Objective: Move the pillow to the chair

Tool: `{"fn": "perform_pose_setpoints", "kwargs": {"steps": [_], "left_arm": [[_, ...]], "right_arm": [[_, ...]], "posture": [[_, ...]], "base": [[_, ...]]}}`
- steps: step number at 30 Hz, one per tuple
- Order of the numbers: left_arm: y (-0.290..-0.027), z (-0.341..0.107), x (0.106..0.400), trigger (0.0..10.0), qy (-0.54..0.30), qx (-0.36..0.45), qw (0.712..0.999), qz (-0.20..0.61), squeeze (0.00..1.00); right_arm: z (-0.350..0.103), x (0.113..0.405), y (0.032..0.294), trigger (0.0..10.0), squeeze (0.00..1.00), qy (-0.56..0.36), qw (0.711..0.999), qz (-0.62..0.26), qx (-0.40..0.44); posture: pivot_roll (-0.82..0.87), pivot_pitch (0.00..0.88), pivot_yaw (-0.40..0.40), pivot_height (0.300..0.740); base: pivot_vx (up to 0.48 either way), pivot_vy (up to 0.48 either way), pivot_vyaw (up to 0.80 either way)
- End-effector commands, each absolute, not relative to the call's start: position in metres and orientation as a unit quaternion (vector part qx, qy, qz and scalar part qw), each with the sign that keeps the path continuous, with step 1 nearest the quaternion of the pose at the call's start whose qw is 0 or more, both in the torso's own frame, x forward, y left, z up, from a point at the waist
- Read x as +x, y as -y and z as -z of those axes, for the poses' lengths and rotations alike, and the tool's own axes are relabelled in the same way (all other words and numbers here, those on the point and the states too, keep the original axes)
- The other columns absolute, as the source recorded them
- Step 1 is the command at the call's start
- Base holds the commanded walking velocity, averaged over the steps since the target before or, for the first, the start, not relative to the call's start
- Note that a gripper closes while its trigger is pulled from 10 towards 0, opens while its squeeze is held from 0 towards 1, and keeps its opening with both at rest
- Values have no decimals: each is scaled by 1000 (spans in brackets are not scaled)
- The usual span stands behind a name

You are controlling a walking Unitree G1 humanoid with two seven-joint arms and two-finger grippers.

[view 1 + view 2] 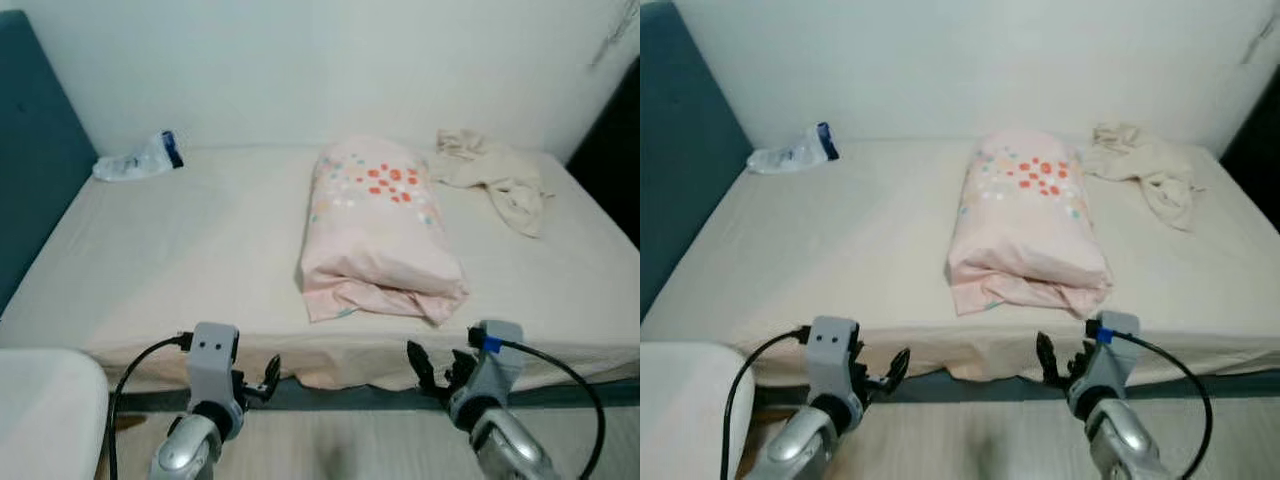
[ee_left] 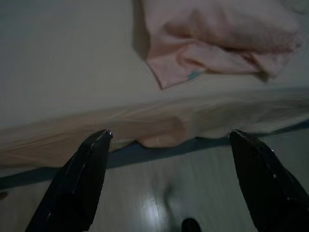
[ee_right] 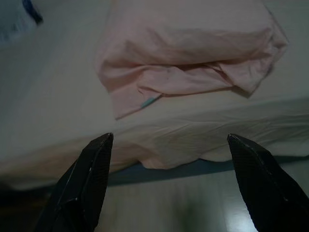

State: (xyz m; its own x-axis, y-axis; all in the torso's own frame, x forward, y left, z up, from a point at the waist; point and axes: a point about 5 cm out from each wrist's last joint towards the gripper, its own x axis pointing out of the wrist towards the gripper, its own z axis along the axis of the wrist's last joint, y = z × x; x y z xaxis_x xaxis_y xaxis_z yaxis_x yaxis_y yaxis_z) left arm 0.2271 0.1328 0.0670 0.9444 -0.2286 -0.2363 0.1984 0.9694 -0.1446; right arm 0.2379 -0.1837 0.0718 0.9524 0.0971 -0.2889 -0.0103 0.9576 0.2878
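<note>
The pillow point(image 1: 378, 232) lies on the bed point(image 1: 180, 260), a little right of the middle, with its loose folded end toward the near edge and its patterned end toward the far wall. A white chair is partly seen at the lower left. Both arms are low in front of the bed, not touching it. The left gripper point(image 1: 262, 383) hangs below the near edge, left of the pillow, with its fingers apart. The right gripper point(image 1: 432, 370) hangs just below the pillow's near end, also with its fingers apart.

The step in hand seems to be the reach for the pillow. To do it well, both grippers should rise above the mattress edge first, then go forward on each side of the pillow's near end. It is better to take the full body than the thin flap, because the flap may slip. A crumpled cloth point(image 1: 495, 175) and a plastic bag point(image 1: 140, 158) lie far away and should not disturb.
</note>
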Motion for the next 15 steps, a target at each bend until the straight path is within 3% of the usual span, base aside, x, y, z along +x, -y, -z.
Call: {"fn": "perform_pose_setpoints", "kwargs": {"steps": [1, 4, 9, 15], "left_arm": [[-134, -63, 225, 10000, -139, -61, 983, 106, 0], [-134, -63, 226, 10000, -140, -62, 983, 105, 0], [-134, -61, 226, 10000, -147, -64, 982, 102, 0], [-134, -60, 225, 10000, -151, -62, 981, 103, 0]], "right_arm": [[-66, 234, 188, 10000, 0, -165, 975, -17, 144], [-68, 234, 188, 10000, 0, -159, 976, -20, 145], [-69, 234, 188, 10000, 0, -152, 977, -20, 146], [-69, 234, 188, 10000, 0, -154, 977, -23, 144]], "posture": [[-26, 126, 30, 740], [-27, 126, 28, 740], [-27, 125, 26, 740], [-27, 114, 25, 740]], "base": [[0, 0, -763], [0, 0, -767], [0, 0, 0], [0, -299, 0]]}}
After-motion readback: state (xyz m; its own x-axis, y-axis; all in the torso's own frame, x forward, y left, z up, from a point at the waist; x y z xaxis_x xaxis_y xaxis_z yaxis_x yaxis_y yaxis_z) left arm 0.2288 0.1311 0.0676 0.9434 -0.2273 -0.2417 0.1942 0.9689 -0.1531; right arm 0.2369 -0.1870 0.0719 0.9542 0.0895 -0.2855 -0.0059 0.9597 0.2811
